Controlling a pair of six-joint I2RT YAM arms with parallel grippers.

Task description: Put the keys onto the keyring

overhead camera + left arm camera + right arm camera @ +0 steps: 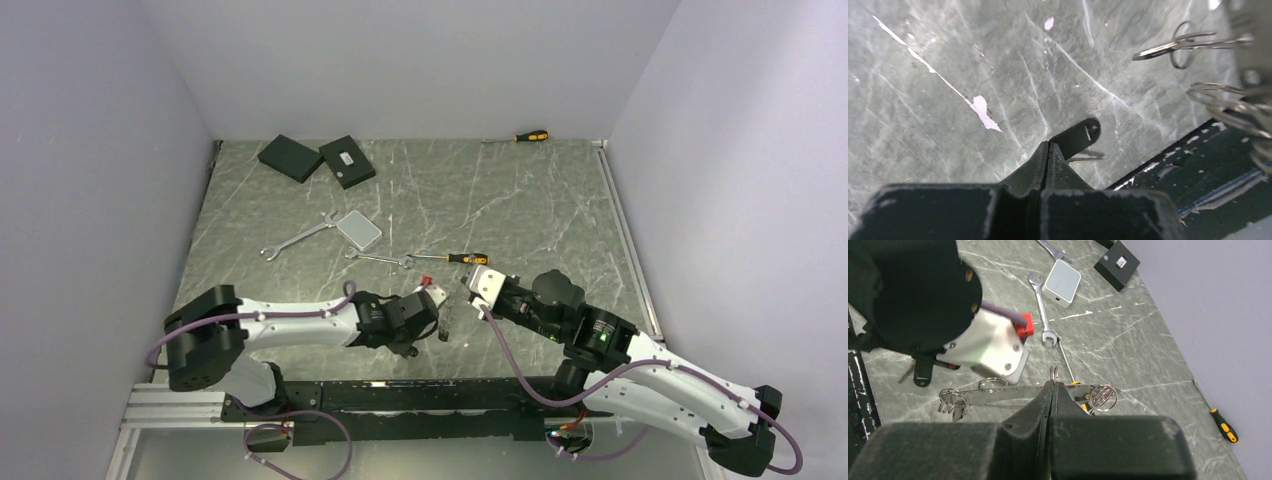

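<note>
Pinching a black-headed key (1078, 136) tight, the left gripper (1048, 150) readies it for threading while the right gripper (1053, 390) clamps the keyring (998, 396) at its three o'clock; next, the key's hole likely needs lining up with the hoop's gap.

1. Place: a robot-manipulation lab cell, not a home or a shop.
2. Two white-and-black jointed arms, left arm (290, 320) and right arm (650, 375), are bolted side by side to a metal mounting rail (180, 408) at the near edge of the bench (520, 190).
3. The bench has a grey-green marble-pattern top, boxed in on three sides by plain pale walls (400, 60).
4. Loose items lie on the bench: wrenches (295, 240), screwdrivers (530, 136), black boxes (318, 160) and a small grey-white device (359, 231).
5. A machine does the handling: the right tool (1053, 385) pinches a thin wire ring, probably the keyring (1053, 371); the view is too close to be sure.
</note>
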